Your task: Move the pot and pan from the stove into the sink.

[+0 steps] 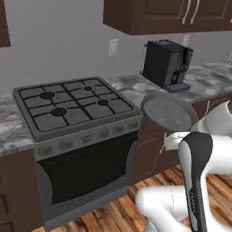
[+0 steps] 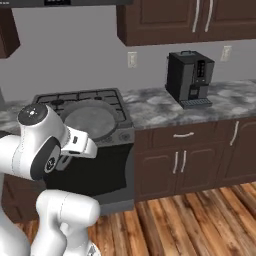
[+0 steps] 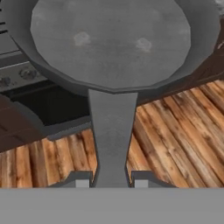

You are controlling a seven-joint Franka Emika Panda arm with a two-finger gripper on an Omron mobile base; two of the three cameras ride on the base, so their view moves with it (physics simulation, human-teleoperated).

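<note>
Base views flank arm, sharing stove (image 1: 73, 109); hand view close above pan (image 3: 111, 41).

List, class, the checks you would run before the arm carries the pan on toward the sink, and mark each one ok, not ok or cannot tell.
1. Gripper shut on the handle of the pan: ok, fingertips sit on either side of it.
2. Pan lifted off the stove: ok, it hangs in the air beside the stove front.
3. Pan level: ok, it looks roughly flat.
4. Pan holds nothing loose: ok, its inside is bare.
5. Route along the counter: cannot tell; a coffee machine stands on it.
6. Sink ready to receive the pan: cannot tell.
</note>
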